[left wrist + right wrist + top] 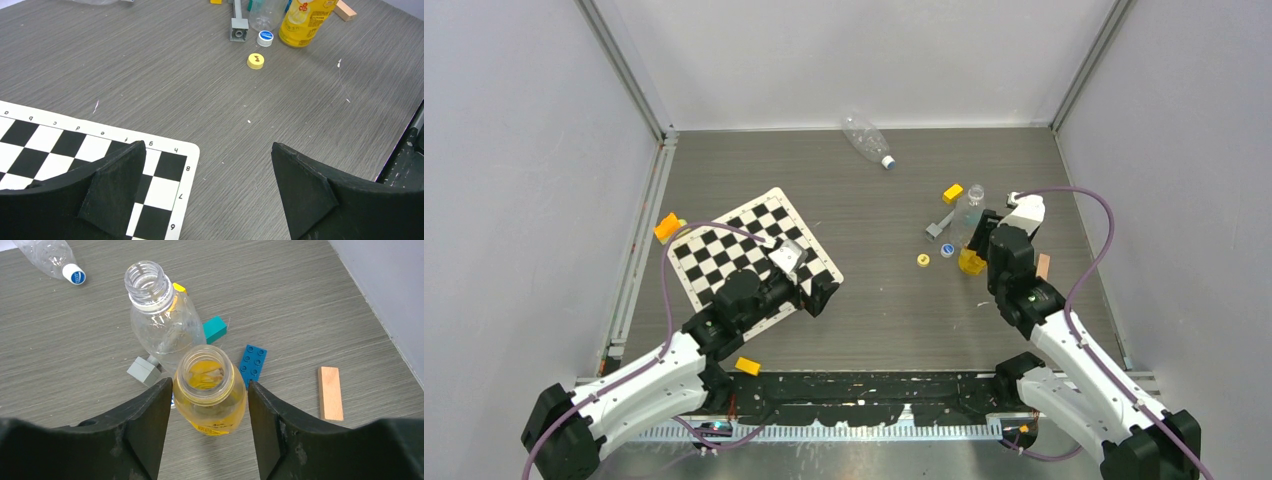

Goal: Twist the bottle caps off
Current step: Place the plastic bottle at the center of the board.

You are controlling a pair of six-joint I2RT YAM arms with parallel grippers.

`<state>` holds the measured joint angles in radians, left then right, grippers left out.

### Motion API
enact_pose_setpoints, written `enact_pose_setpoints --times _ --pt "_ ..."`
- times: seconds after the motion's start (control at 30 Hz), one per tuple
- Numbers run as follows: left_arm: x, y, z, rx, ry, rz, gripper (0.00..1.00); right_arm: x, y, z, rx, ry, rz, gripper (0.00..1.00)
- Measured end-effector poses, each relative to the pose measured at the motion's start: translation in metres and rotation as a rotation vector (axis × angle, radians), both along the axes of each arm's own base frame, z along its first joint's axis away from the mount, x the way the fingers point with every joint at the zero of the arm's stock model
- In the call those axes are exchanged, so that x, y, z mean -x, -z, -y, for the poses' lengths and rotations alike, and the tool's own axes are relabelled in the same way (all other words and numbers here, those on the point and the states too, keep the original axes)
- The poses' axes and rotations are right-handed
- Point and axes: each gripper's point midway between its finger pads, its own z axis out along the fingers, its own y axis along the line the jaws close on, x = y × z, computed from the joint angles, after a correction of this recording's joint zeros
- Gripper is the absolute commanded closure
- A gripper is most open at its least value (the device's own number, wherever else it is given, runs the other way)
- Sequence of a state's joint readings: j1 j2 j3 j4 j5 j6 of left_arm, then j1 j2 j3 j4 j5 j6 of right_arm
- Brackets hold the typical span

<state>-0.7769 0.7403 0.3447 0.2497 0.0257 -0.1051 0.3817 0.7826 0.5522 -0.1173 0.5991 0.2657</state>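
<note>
Fingers of my left gripper (207,150) stood wide apart and empty over the chessboard (50,150) corner. Farther right lay a loose yellow cap (255,61) and a white cap (265,38), near the upright, uncapped clear bottle (160,325). My right gripper (210,385) straddled the open yellow bottle (210,412); I could not tell whether it squeezed.

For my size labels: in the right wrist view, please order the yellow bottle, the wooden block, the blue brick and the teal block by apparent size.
1. yellow bottle, nearest the camera
2. wooden block
3. blue brick, nearly alike, its corner hidden
4. teal block, partly hidden
</note>
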Motion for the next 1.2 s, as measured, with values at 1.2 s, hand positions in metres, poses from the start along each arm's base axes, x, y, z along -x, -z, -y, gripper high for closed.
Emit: enact_pose_setpoints --times 1.2 --pt "-0.021 0.002 -0.031 0.024 -0.226 0.004 0.00 -0.123 -0.100 -0.202 -0.088 -0.541 -0.174 0.29"
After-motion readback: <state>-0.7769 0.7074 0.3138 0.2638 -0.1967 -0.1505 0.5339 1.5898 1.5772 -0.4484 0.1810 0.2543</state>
